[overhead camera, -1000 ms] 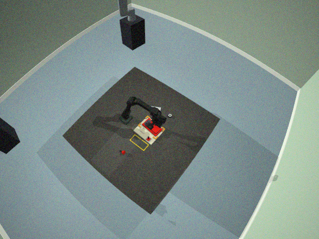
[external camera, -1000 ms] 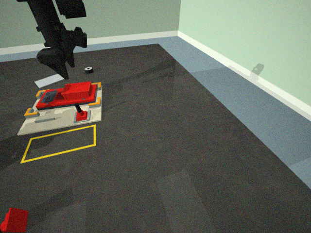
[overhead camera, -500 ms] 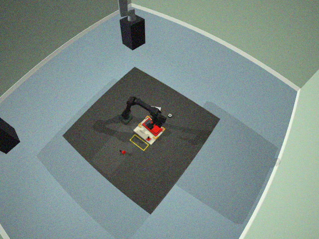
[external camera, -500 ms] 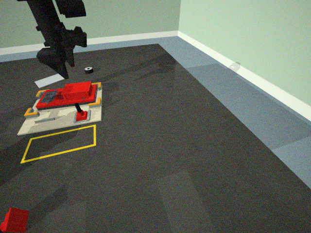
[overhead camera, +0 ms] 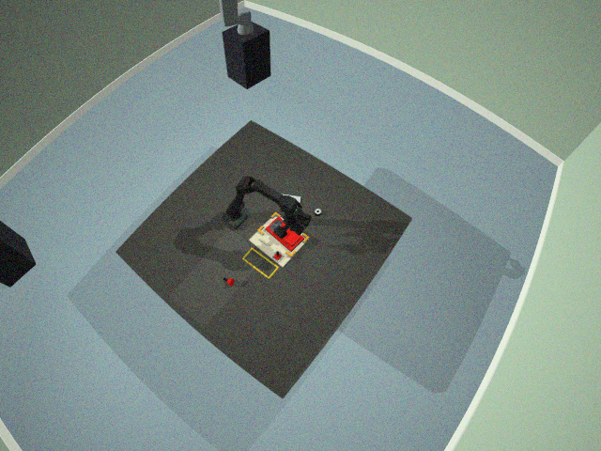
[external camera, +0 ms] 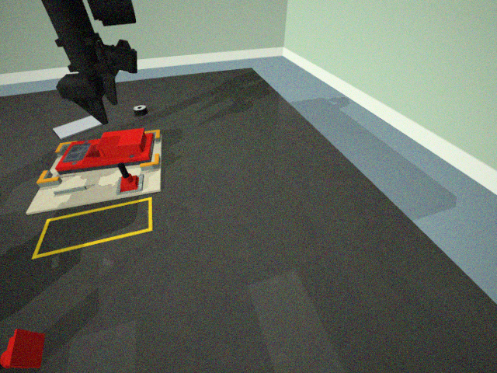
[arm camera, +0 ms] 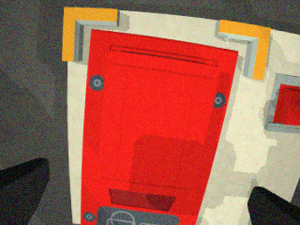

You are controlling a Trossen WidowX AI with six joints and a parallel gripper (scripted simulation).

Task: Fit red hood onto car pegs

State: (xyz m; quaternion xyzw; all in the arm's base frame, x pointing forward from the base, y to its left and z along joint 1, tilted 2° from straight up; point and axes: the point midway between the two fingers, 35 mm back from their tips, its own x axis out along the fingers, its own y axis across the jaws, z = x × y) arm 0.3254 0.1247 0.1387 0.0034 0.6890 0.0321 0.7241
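Observation:
The hood (overhead camera: 292, 239) (external camera: 122, 142) (arm camera: 159, 103), a red shell with a flat roof, sits over the engine place on the red car chassis (external camera: 105, 162) (arm camera: 91, 136). It looks level, with no gap that I can make out under it. The pegs and the engine block do not show; I can make out three of the corner holes. The chassis lies between the orange corners of the pale jig board (external camera: 72, 202) (arm camera: 244, 117). My gripper (external camera: 110, 113) (arm camera: 151, 185) is open and empty, above the car. Its fingers stand wide apart and touch nothing that I can see.
A red piece with a black stem (overhead camera: 277, 256) (external camera: 129, 183) stands in a grey socket on the board. A yellow outline (external camera: 92, 243) lies beside it. A white plate (external camera: 76, 127) and a black-and-white ring (overhead camera: 317, 211) (external camera: 140, 109) lie beyond. Another red piece (overhead camera: 230, 281) (external camera: 26, 348) lies apart.

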